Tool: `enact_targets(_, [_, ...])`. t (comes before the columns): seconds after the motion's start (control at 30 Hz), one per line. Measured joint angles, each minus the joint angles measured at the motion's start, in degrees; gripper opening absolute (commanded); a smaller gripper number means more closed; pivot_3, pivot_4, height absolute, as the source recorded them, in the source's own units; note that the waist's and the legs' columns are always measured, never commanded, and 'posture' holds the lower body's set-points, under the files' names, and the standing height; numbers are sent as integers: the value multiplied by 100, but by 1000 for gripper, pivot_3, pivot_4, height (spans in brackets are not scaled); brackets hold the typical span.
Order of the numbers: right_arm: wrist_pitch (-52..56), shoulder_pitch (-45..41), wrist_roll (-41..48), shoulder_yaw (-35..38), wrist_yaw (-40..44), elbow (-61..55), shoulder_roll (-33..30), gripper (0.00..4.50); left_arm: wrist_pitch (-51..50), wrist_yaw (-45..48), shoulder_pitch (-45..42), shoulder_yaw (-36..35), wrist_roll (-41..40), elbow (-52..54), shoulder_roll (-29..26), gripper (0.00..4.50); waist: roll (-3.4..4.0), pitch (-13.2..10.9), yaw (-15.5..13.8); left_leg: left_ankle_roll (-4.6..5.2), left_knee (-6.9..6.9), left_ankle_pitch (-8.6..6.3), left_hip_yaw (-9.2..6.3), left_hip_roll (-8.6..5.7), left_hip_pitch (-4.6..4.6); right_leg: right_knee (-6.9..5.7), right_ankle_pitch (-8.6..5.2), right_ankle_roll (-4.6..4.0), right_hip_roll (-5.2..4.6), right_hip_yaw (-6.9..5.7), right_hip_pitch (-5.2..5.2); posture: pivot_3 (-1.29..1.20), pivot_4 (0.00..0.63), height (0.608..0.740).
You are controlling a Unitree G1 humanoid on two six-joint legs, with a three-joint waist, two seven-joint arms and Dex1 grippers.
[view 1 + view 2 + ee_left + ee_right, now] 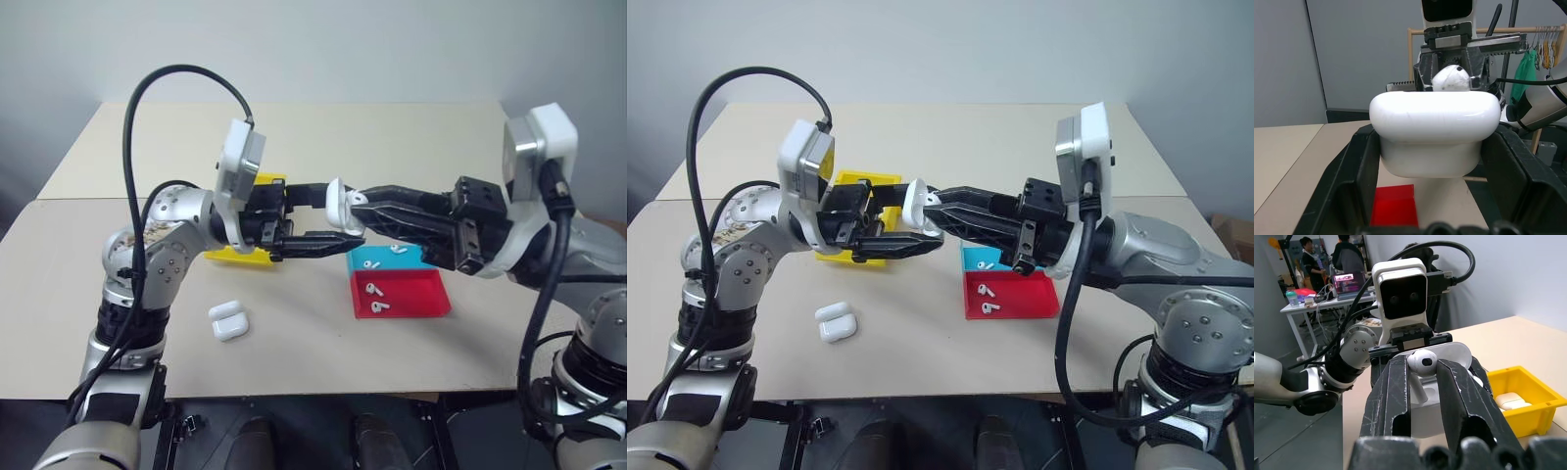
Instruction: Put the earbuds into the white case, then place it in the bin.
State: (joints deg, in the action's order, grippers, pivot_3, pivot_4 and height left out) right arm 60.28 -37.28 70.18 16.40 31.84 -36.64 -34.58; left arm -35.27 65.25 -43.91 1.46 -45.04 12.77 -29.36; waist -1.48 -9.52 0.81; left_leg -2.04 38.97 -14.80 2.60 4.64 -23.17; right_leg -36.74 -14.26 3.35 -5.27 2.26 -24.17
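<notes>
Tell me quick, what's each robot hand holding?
Left gripper: shut on the white case, lid open.
Right gripper: shut on an earbud, at the case.

Two arms of silver-grey metal with rounded joint housings, small screws visible on the shoulder and elbow parts. Brownish worn marks on the left arm's upper housing. Thick black cables looping from each arm up to a white camera block on each wrist. Left claw (328, 217) and right claw (355, 208) both black, each with two long fingers (1396, 396), scratched, with smooth inner edges. Black bracket behind each claw.
</notes>
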Motion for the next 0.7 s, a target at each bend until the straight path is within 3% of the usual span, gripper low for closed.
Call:
enact_targets(0.27, [-274, 47, 50, -270, -117, -18, -255, 603, 3, 6, 0, -5, 19, -6, 6, 2784, 0, 0, -1, 0, 0, 0, 0, 0, 0, 4, 0, 0, 0, 1, 0, 0, 150, 740])
enact_targets(0.67, [-455, 284, 220, -300, -120, 68, -805, 4428, 15, 52, 2, -41, 89, -141, -27, 2784, -1, 0, -11, 1, 1, -1, 0, 0, -2, 5, 0, 0, -1, 0, 1, 0, 150, 740])
enact_targets(0.7, [-455, 326, 294, -226, -126, 92, -896, 4477, 22, 68, 1, -41, 87, -138, -26, 2784, -1, 0, -13, 1, 1, -1, 0, 0, -2, 8, 0, 0, -1, 0, 1, 0, 150, 740])
